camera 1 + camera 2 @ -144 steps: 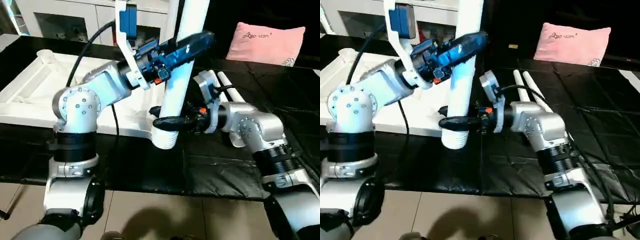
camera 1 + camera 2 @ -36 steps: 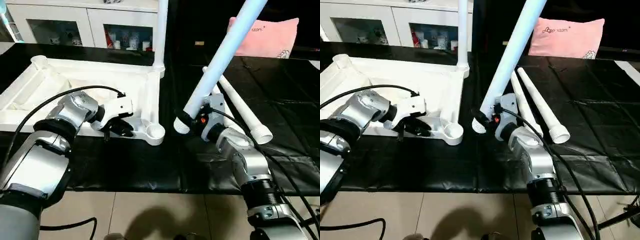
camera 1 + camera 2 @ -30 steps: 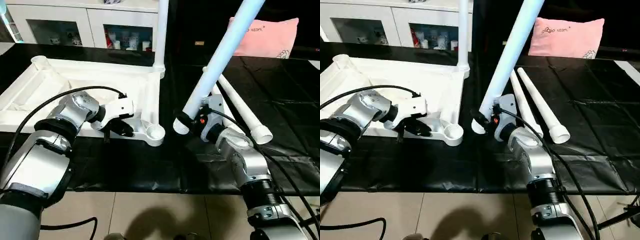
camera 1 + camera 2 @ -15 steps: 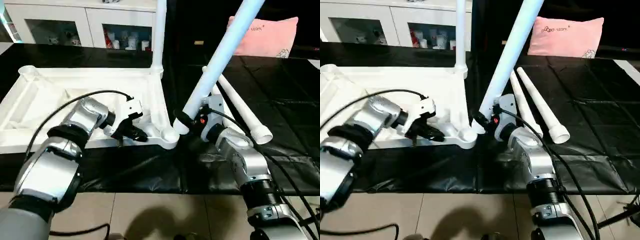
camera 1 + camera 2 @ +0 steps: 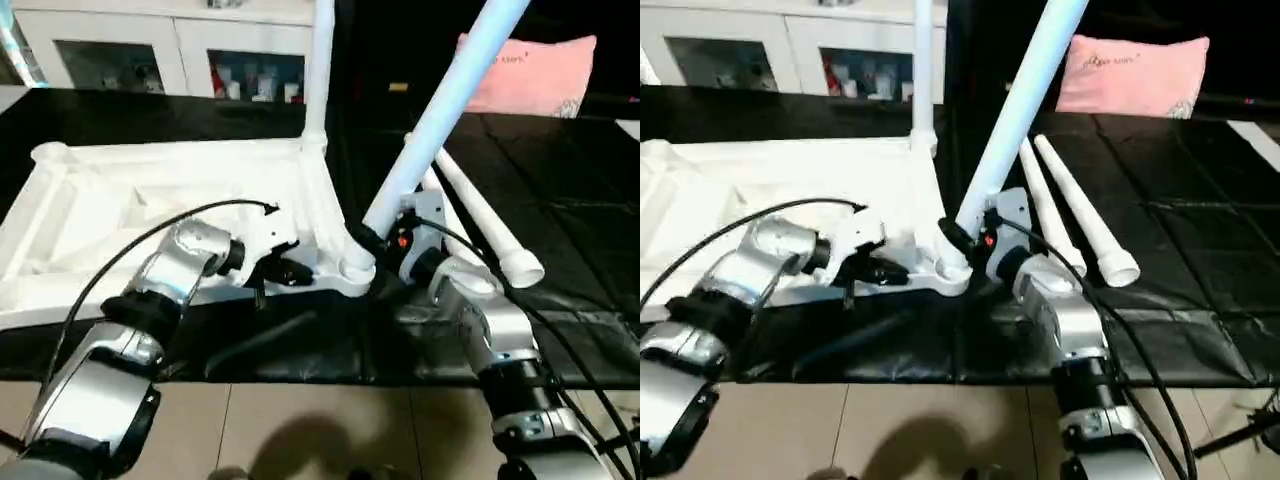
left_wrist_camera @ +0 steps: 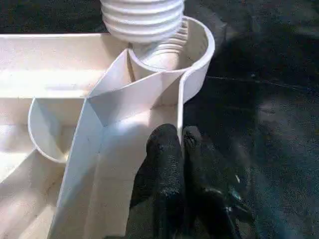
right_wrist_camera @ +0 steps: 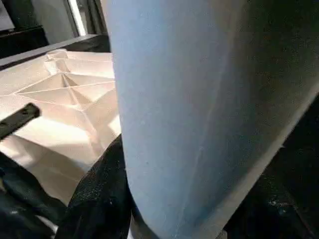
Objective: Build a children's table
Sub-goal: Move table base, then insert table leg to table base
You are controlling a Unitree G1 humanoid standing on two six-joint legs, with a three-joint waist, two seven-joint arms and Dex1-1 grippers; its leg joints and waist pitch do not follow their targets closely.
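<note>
A pink pillow (image 5: 527,74) lies on black sheeting (image 5: 580,190), beside a white glass-doored cabinet (image 5: 170,55).

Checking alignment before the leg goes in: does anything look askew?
Yes. The long white tube leg in the right gripper leans steeply, not upright like the fitted leg. Its threaded end sits over the near corner socket of the white plastic tabletop.
</note>
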